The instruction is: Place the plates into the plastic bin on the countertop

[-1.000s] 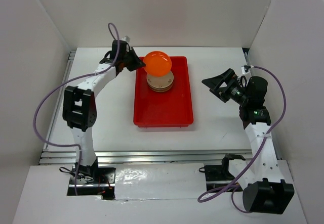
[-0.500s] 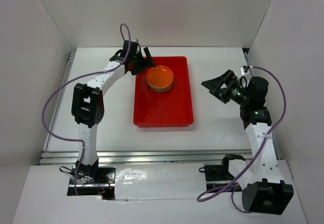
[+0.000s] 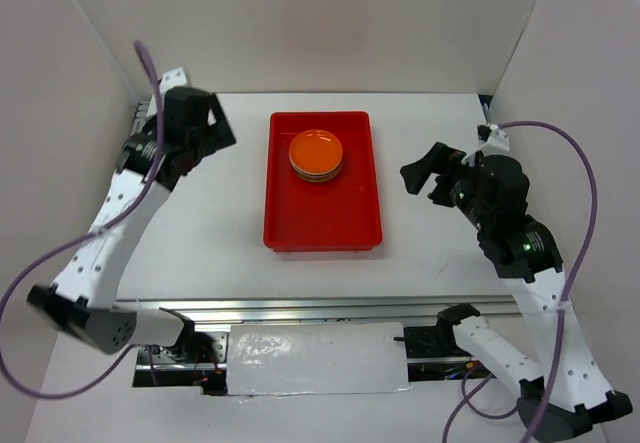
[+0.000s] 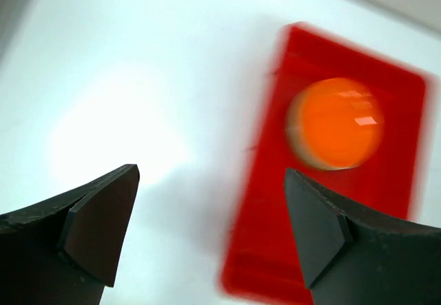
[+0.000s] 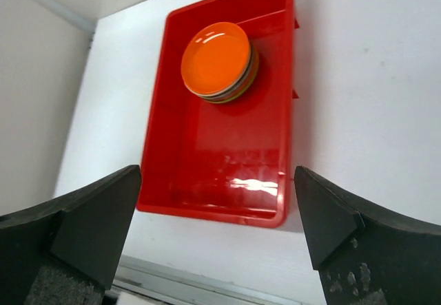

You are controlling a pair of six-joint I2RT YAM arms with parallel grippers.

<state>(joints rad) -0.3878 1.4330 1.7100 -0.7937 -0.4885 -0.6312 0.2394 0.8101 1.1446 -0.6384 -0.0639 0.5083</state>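
Note:
A stack of plates [image 3: 316, 154] with an orange one on top sits in the far half of the red plastic bin [image 3: 325, 215] on the white countertop [image 3: 210, 233]. Cream and darker rims show beneath the orange plate [image 5: 216, 58]. My left gripper [image 3: 212, 135] hangs open and empty over the countertop, left of the bin. Its wrist view is blurred, with the plates [image 4: 337, 122] and bin [image 4: 260, 239] ahead of the left gripper [image 4: 210, 215]. My right gripper [image 3: 425, 171] is open and empty to the right of the bin. In its own view, the right gripper [image 5: 217, 208] frames the bin [image 5: 220, 160].
White walls [image 3: 60, 113] enclose the countertop on the left, back and right. A metal rail [image 3: 300, 308] runs along the near edge by the arm bases. Purple cables [image 3: 560, 153] loop from both arms.
The left gripper let go of the orange plate onto the stack, opened, and drew back to the left, away from the bin. The right arm lifted and turned slightly.

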